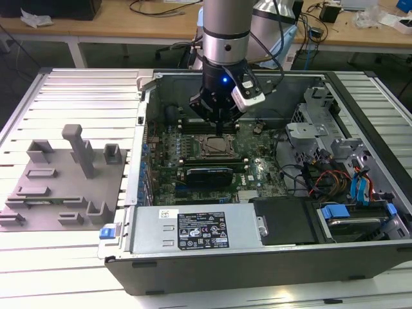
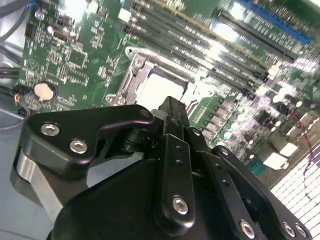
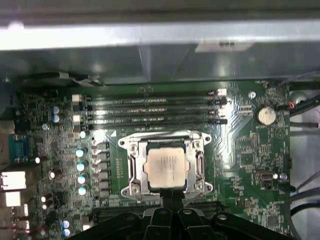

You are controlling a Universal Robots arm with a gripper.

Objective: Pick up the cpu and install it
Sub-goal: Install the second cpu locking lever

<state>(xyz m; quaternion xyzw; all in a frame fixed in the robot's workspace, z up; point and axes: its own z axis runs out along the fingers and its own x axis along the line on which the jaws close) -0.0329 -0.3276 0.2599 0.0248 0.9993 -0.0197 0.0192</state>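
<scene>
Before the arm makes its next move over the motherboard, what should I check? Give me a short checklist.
1. Small silvery-white square cpu lies inside the dark metal-rimmed socket frame: ok.
2. Cpu edges square with the socket frame: ok.
3. Cpu fully seated on its contacts: cannot tell.
4. Black gripper hangs above the socket frame: ok.
5. Gripper apart from the cpu: cannot tell.
</scene>
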